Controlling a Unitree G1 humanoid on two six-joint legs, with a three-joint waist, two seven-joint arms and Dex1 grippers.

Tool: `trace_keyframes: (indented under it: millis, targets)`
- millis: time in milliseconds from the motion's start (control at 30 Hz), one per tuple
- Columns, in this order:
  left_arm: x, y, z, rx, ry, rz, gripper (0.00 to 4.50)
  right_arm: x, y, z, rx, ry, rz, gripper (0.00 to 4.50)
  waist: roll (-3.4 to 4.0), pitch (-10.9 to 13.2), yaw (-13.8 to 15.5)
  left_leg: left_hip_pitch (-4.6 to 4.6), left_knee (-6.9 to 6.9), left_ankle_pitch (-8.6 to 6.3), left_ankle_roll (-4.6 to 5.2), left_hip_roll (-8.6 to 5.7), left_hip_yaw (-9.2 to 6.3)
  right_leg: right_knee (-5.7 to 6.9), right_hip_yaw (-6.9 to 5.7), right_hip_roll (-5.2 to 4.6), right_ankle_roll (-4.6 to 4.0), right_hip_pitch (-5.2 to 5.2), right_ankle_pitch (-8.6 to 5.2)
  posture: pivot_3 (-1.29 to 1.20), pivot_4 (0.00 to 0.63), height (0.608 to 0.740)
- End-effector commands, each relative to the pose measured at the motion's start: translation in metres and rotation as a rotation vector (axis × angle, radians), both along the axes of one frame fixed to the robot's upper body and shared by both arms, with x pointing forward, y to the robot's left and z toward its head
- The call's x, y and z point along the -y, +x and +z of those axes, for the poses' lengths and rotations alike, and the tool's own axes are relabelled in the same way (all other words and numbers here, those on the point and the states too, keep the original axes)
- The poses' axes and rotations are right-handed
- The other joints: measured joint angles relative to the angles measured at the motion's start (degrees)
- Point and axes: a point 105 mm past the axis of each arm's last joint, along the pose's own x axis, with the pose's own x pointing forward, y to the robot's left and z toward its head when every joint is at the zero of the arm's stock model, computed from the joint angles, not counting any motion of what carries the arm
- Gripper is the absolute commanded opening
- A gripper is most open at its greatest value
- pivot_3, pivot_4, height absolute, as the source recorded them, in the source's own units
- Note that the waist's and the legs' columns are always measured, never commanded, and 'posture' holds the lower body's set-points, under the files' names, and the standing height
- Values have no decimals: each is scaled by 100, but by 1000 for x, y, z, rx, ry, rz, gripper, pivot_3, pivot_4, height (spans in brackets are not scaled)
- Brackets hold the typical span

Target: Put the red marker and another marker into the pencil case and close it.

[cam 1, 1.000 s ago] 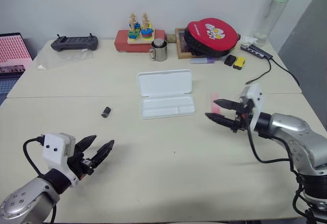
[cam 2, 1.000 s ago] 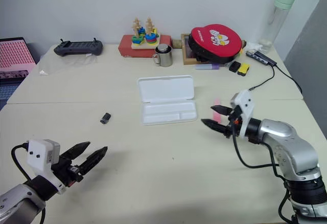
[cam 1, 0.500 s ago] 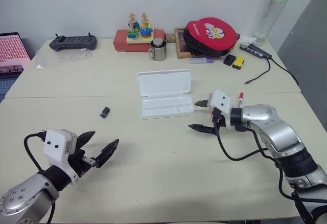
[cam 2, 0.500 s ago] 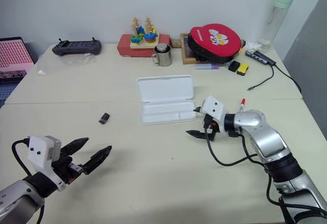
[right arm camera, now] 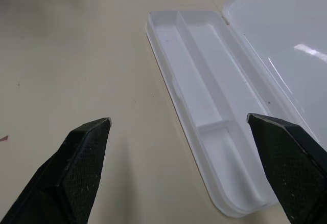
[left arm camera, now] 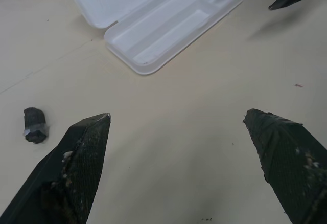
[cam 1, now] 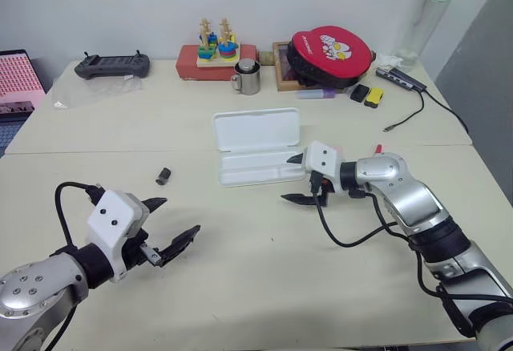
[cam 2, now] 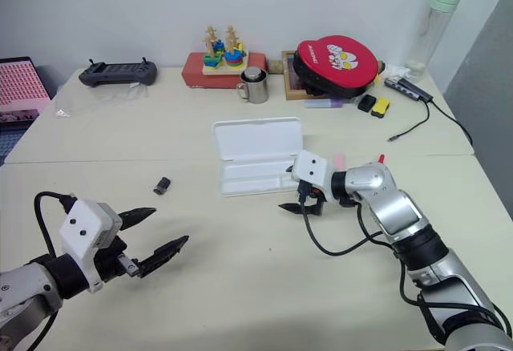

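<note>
Nearest, the left claw [cam 1: 166, 228] hangs low over the bench [cam 1: 256, 287] with its fingers spread wide, holding nothing. A small dark object [cam 1: 163, 176] lies farther out on the bench. The right claw [cam 1: 295, 179] also stands wide and empty just beside the right end of the pencil case [cam 1: 258, 147], which lies open in mid-bench, its tray empty. Behind the right arm, a bit of the pink marker [cam 2: 339, 160] and the red marker [cam 1: 377, 150] show on the bench.
</note>
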Motion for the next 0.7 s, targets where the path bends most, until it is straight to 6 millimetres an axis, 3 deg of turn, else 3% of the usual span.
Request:
trace_keyframes:
  millis: [33, 233, 633, 700]
  targets:
    - [3, 1, 9, 45, 19, -11, 4479, -7, 4, 4, 52, -19, 21, 4500, 0, 0, -4, 0, 0, 0, 0, 0, 0, 1, 0, 0, 0, -1, 0, 0, 150, 740]
    - [8, 5, 13, 70, 5, -17, 4479, -14, 13, -6, 7, -7, -27, 4500, 0, 0, -8, 0, 0, 0, 0, 0, 0, 2, 1, 0, 0, -2, 0, 0, 150, 740]
    - [13, 4, 10, 71, -19, -9, 4479, -10, 25, -14, -86, -92, -75, 4500, 0, 0, -10, 0, 0, 1, -1, 0, 2, 4, 4, 1, -1, -7, 0, 0, 150, 740]
    - [13, 4, 11, 72, -20, -7, 4500, -8, 24, -15, -95, -109, -71, 4129, 0, 0, -9, -1, 0, 1, -1, 0, 1, 4, 4, 1, -1, -7, 0, 0, 150, 740]
